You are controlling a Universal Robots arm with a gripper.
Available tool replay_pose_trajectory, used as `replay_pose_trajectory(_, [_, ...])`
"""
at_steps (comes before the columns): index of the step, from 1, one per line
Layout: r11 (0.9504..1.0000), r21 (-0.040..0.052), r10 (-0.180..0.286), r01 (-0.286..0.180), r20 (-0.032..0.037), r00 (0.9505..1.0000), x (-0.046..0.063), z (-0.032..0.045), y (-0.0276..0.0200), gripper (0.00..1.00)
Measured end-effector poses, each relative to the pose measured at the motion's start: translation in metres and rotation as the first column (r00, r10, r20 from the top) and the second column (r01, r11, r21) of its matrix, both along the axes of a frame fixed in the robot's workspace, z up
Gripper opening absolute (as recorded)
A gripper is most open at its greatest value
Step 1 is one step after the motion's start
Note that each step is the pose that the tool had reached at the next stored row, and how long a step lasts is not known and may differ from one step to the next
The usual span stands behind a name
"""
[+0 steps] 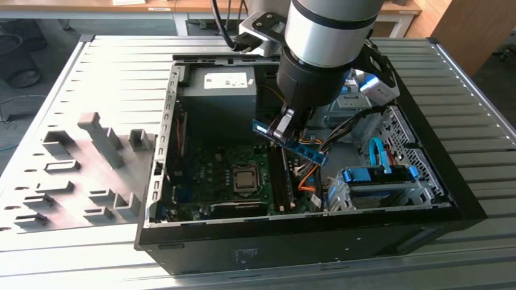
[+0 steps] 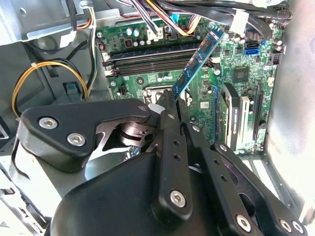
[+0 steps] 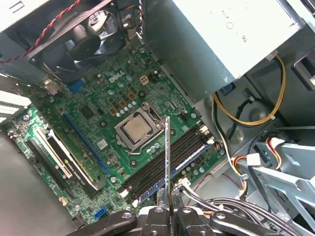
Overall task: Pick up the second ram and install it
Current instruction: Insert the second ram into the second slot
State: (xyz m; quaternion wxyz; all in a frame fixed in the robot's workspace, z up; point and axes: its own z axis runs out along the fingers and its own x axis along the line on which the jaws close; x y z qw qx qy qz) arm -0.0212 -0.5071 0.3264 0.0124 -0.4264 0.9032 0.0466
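At the exterior view's centre, the gripper (image 1: 281, 129) was clamped on the second ram (image 1: 300, 147), holding it tilted above the motherboard (image 1: 202, 208) in the open computer case (image 1: 266, 244). In the first wrist view it hung edge-on over the memory slots (image 3: 189, 147).

Open air lies between the second ram (image 2: 197, 61) in your tool (image 2: 171, 96) and the memory slots (image 3: 189, 147); loose cables (image 3: 235, 165) crowd one side, the power supply (image 3: 221, 34) another.

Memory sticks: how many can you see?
1. The second ram is held in the hand, tilted above the motherboard. Another could already sit in the memory slots, but I cannot tell.
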Motion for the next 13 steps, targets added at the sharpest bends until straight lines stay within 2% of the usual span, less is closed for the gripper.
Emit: replay_pose_trajectory(13, [0.999, 0.0, -0.045, 0.045, 0.0, 0.999, 0.0, 0.0, 0.0, 0.14])
